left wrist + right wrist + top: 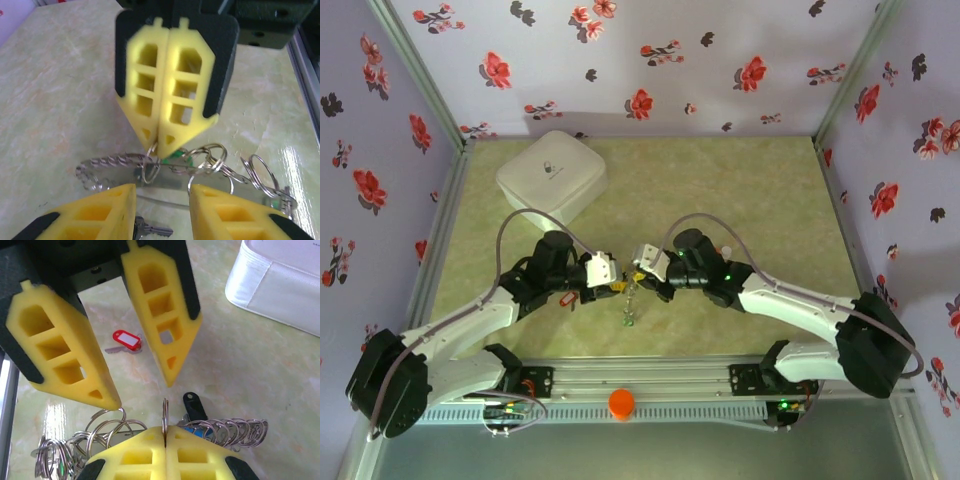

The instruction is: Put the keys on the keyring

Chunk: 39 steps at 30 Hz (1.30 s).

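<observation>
My right gripper [165, 429] is shut on a small split ring [165, 412] standing on edge; its closed tips [159, 147] hang just above the pile. My left gripper [162, 187] faces it, open, with nothing between its fingers [170, 375]. Under both lies a tangle of split rings [210, 156] and a ring chain [235, 432], with a green tag [176, 154], black tag [192, 402], blue tag [198, 432] and a bare key [152, 230]. A red-tagged key [126, 340] lies apart. A thin grey wire arc [165, 201] may be the keyring; I cannot tell.
The white rounded box [551, 175] stands at the back left, also near the right wrist [280, 285]. An orange pill bottle [621, 403] sits on the front rail between the arm bases. Floral walls close in three sides.
</observation>
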Each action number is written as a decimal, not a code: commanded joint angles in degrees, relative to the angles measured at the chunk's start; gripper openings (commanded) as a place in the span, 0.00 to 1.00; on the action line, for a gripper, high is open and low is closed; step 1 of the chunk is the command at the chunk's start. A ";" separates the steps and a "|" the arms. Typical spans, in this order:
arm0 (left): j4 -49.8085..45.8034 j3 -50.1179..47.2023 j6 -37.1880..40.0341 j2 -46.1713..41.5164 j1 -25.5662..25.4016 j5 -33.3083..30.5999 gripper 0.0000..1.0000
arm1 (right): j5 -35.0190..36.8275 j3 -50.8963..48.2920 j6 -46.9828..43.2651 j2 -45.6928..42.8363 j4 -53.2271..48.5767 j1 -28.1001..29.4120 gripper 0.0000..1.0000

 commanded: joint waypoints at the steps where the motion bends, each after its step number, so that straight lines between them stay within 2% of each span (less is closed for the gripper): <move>1: -4.27 2.94 2.70 1.52 -0.33 0.15 0.31 | 2.26 3.34 -3.03 -0.77 -6.05 0.80 0.00; 14: -1.00 4.11 2.28 4.86 -0.37 3.08 0.25 | 0.82 5.52 -3.95 1.60 -6.08 2.39 0.00; 18: -0.38 4.11 2.34 5.42 -0.32 3.69 0.18 | 0.22 4.69 -3.04 1.75 -3.68 2.51 0.00; 23: 0.10 4.18 2.45 5.57 -0.39 4.35 0.01 | -0.37 2.93 -0.83 1.11 0.27 2.46 0.00; 24: 0.14 4.23 2.53 5.53 -0.29 4.24 0.00 | -0.41 2.11 -0.05 0.58 1.44 2.26 0.01; 27: 1.23 3.36 2.06 4.93 -0.24 4.20 0.00 | -0.63 -0.84 2.71 -1.58 4.81 0.75 0.22; 29: 3.18 2.27 1.08 4.51 -0.21 4.25 0.00 | -1.01 -2.72 4.13 -3.18 5.71 -0.53 0.32; 34: 7.75 0.32 -0.86 4.46 -0.17 4.36 0.00 | 0.00 -5.72 4.33 -5.22 3.56 -1.48 0.35; 39: 9.71 -0.01 -1.18 4.86 -0.20 4.33 0.00 | 0.29 -6.48 5.26 -6.40 3.41 -1.44 0.30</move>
